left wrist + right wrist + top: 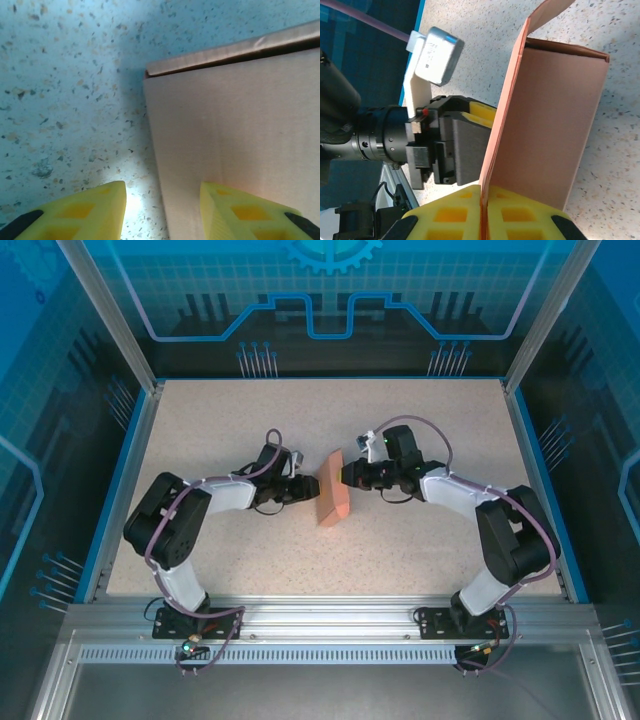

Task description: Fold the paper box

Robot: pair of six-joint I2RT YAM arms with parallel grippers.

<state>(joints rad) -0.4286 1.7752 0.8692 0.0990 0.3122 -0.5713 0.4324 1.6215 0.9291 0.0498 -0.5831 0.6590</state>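
The paper box is salmon-orange card standing on edge mid-table between both grippers. My right gripper is shut on the thin edge of its upright panel, and a flap sticks up at the far end. From the right it reaches the box in the top view. My left gripper is open. The box's wide face stands just ahead of it, with the box's left edge running between the yellow fingers. In the top view the left gripper sits against the box's left side.
The speckled table is bounded by blue raised edges and aluminium frame posts at the corners. Cables loop over both arms near the box. The left arm's white wrist camera is close behind the box panel.
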